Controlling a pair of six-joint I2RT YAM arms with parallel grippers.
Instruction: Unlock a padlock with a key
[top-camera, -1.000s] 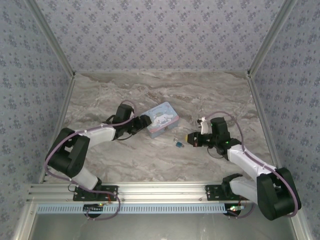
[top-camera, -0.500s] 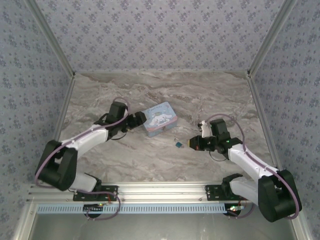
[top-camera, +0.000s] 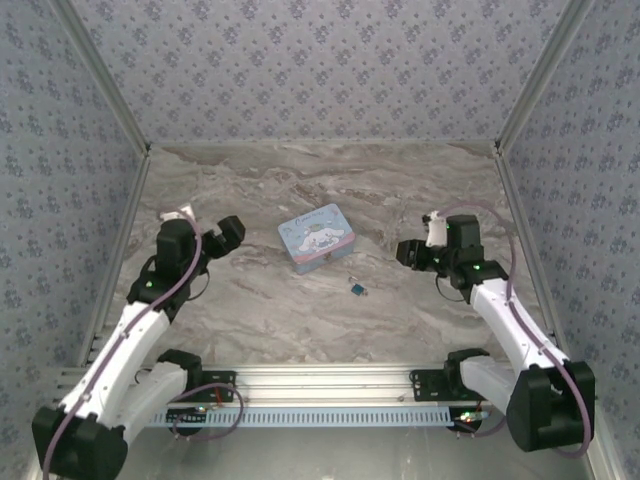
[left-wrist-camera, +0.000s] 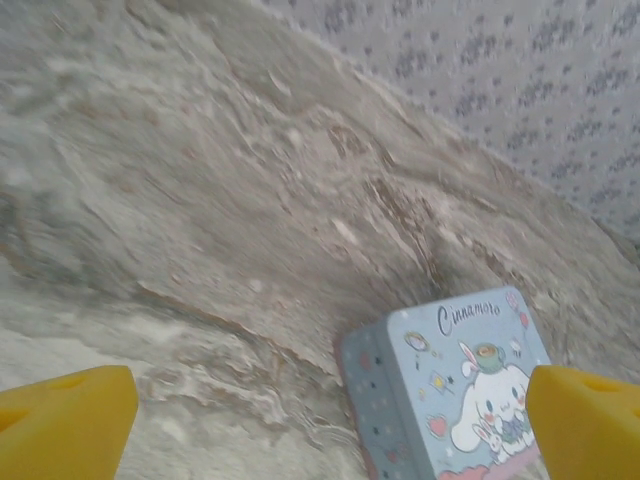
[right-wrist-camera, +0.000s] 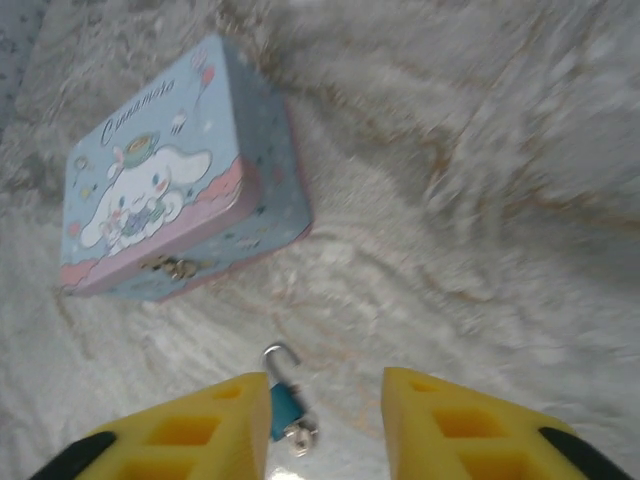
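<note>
Both arms have pulled back in the last second. The left fingers (top-camera: 227, 231), which were up against the left side of the tin box (top-camera: 316, 237), now sit well out to the left of it. The right fingers (top-camera: 409, 252), which were just beside the padlock (top-camera: 357, 290), have drawn off to the right and a little farther away. Nothing is touching the lock any more.

The padlock lies on the worktop (top-camera: 300, 180) just near and right of the tin, between the two arms. On my right wrist camera its blue-teal body peeks out from behind one yellow finger, and the silvery loop (right-wrist-camera: 279, 356) stands up as a hook, one leg apparently free of the body. A small metal bit at the body's other end I take for the key (right-wrist-camera: 301, 436) — too small to say whether it sits in the keyhole.

My reading is that the lock is sprung and the arms are retreating because the job is done, or nearly so. I would check that free leg before calling it.

The right fingers are spread apart with nothing between them. The left fingers are spread very wide, at the two bottom corners of their own camera view, and are also empty.

The only writing is on the tin's pale blue lid — a script "Cinnamoro…", whose last letters I can't make out, above a white long-eared cartoon animal.
</note>
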